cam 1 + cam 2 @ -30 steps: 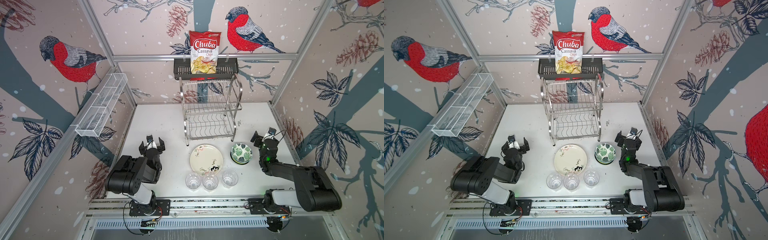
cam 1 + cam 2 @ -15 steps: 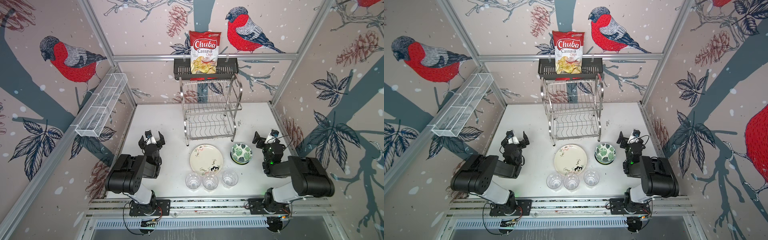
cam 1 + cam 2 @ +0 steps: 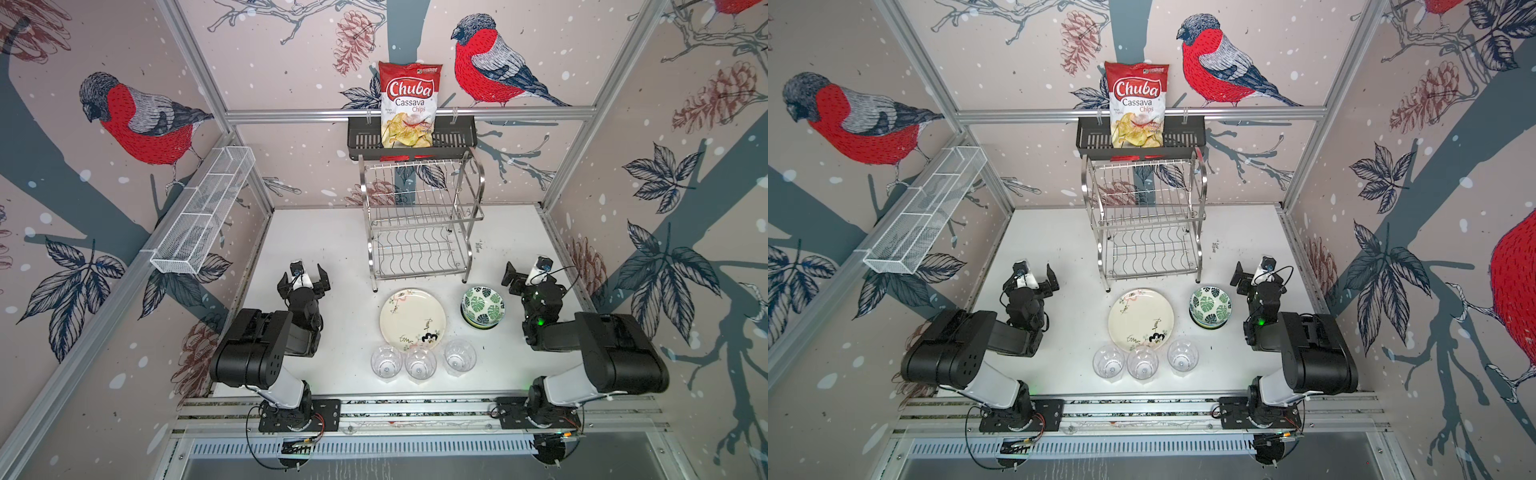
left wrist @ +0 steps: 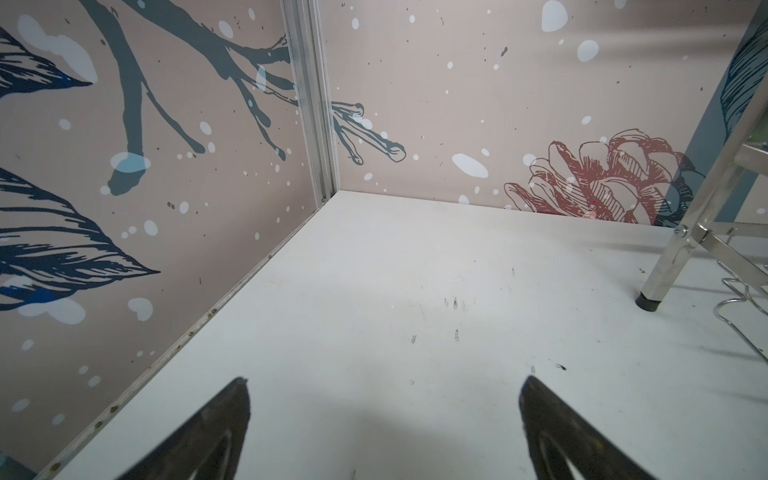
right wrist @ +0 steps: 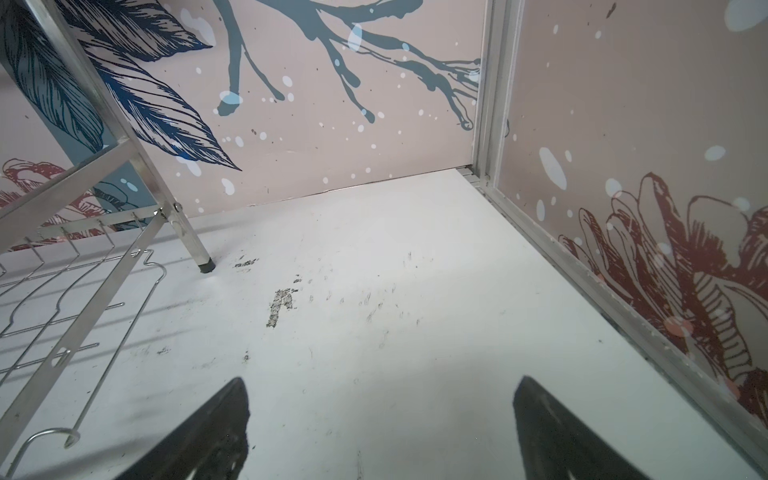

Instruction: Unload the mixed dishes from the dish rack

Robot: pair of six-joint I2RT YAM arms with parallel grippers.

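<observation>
Both empty with jaws spread, left gripper (image 3: 304, 279), right gripper (image 3: 525, 274), dish rack (image 3: 419, 226) between them.

Polished chrome wire rack (image 3: 420, 249) on a matt white bench (image 3: 332, 249), with glazed dishes and clear glass.
The rack's metal is mirror-bright. The bench is smooth but scuffed with dark scrape marks. The plate (image 3: 412, 319) and stacked bowls (image 3: 483, 306) look like glossy glazed ceramic; the three glasses (image 3: 419, 363) are clear. The bag (image 3: 409, 104) is glossy printed film. The basket (image 3: 453, 137) is matt black; the tray (image 3: 203, 216) is white fine mesh. The left hand (image 4: 384, 390) and right hand (image 5: 380, 390) have matt black fingers, seemingly plastic.
</observation>
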